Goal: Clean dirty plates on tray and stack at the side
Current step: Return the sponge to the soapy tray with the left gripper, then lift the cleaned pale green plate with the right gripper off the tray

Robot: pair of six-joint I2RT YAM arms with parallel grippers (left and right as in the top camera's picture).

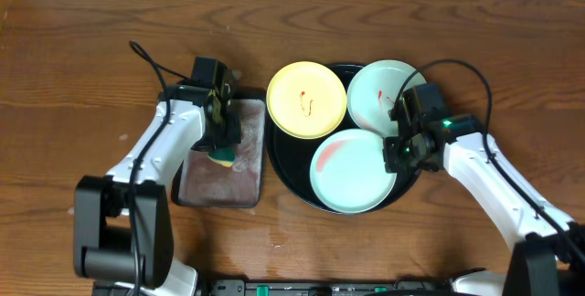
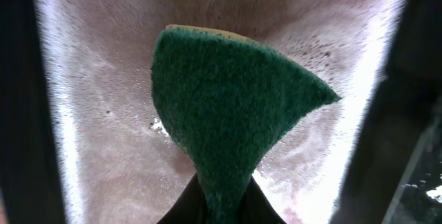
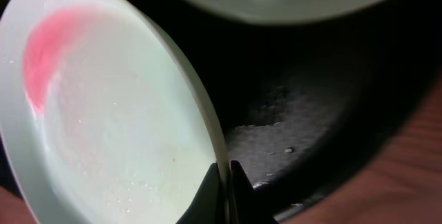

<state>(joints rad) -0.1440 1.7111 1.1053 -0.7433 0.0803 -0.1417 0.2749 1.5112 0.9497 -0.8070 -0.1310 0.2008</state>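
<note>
- The near mint plate [image 1: 352,171] lies in the front part of the black tray [image 1: 281,170], with a pink-red smear across its left side [image 3: 43,51].
- The right hand [image 1: 399,154] is clamped on this plate's right rim. The right wrist view shows its fingertips [image 3: 226,182] pressed together with the thin edge of the plate between them.
- The far mint plate [image 1: 379,90] sits at the back right of the black tray, just behind the right hand, with small red marks near its middle.
- The yellow plate [image 1: 307,100] rests at the back left of the black tray, overhanging the rim. A thin red squiggle marks its middle, and its front edge meets the near mint plate; which of the two lies on top cannot be told.
- Bare black tray floor [image 3: 304,120] shows between the plates, glossy and flecked with droplets.
- A rectangular grey tray [image 1: 212,185] lies just left of the black tray, its floor wet and foamy [image 2: 97,148].
- The left hand [image 1: 219,132] hangs over the grey tray, its fingers pinched together on a green sponge [image 2: 231,113]. The sponge fans out from the grip and shows a yellow edge at its far side.
- Both trays stand on a brown wooden counter [image 1: 82,49].
</note>
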